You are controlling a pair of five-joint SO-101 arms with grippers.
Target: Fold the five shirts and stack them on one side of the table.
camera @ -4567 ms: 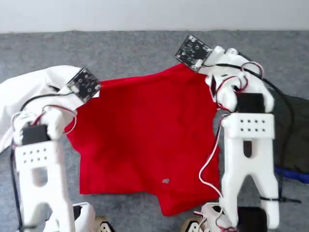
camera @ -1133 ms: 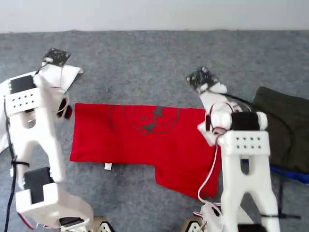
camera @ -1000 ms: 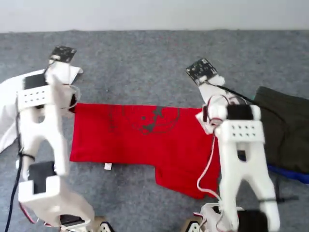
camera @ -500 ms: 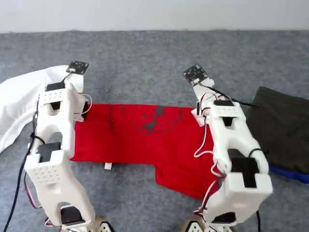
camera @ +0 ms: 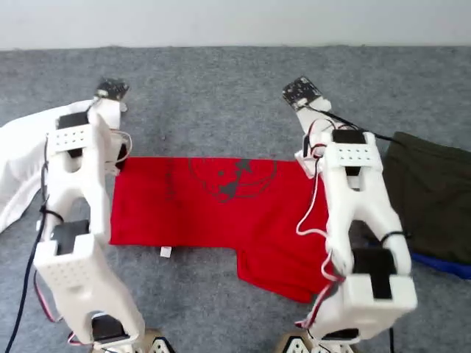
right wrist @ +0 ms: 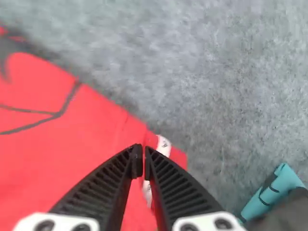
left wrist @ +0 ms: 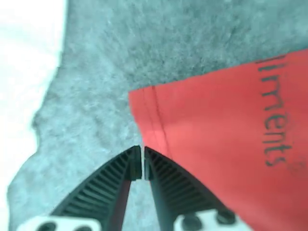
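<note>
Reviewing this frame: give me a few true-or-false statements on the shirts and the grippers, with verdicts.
1. The red shirt lies on the grey table between the two arms. True.
2. Both grippers are wide open. False: the left gripper and the right gripper are both shut.
3. A white shirt lies on the left arm's side. True.
4. The dark green shirt is stacked on the red shirt. False: it lies on the table on the right arm's side, off the red shirt.

Matt red cloth shirt (camera: 206,213), fuzzy grey felt table surface (camera: 221,88)
</note>
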